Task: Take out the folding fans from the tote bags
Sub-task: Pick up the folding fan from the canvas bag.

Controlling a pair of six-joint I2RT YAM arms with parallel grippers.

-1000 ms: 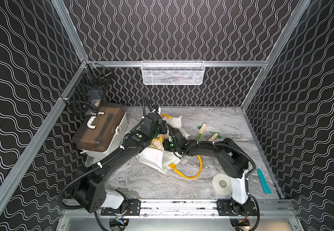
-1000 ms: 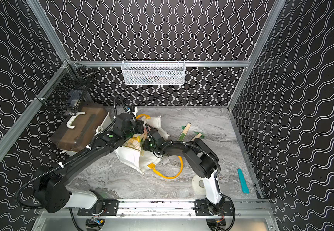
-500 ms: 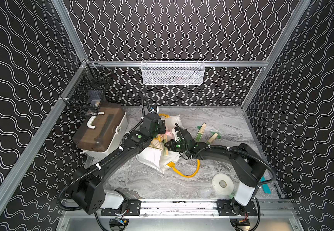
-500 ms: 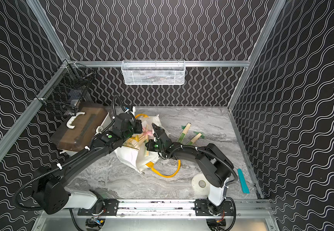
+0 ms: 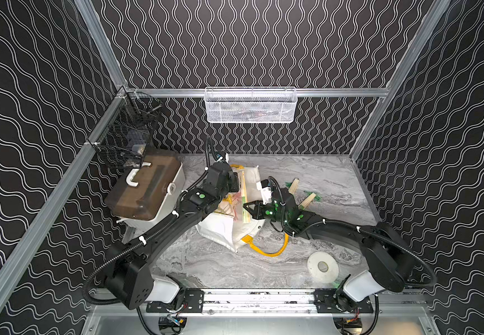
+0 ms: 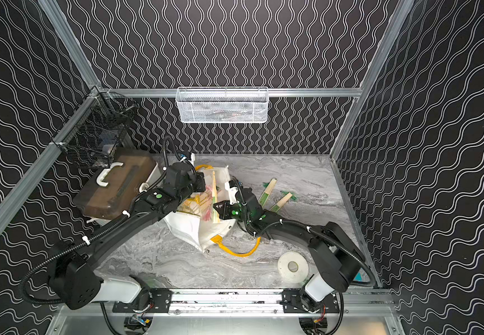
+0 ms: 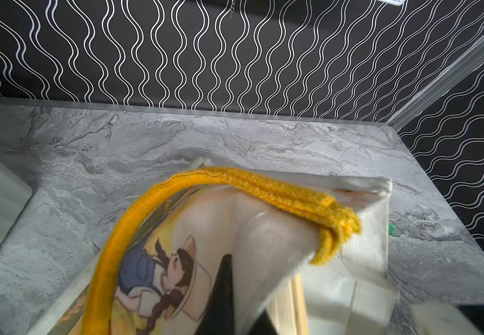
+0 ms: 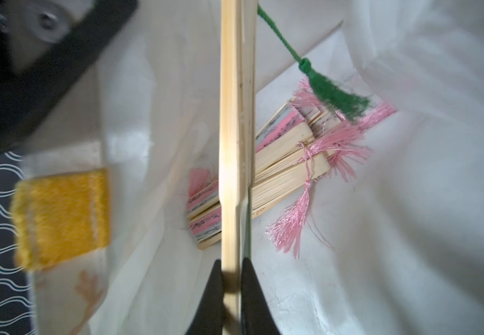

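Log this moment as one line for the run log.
left claw: shut on tote bag rim | right claw: shut on green-tasseled fan at bag mouth | pink-tasseled fans inside bag | two fans on table

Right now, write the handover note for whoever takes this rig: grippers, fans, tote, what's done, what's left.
Left gripper: shut on the tote bag at its rim, by a yellow handle.
Right gripper: shut on a green-tasselled fan, at the bag's mouth, above the fans inside.
Done: two fans lie on the table beside the bag.
Left: set the held fan down, then fetch the pink-tasselled fans from inside the bag.
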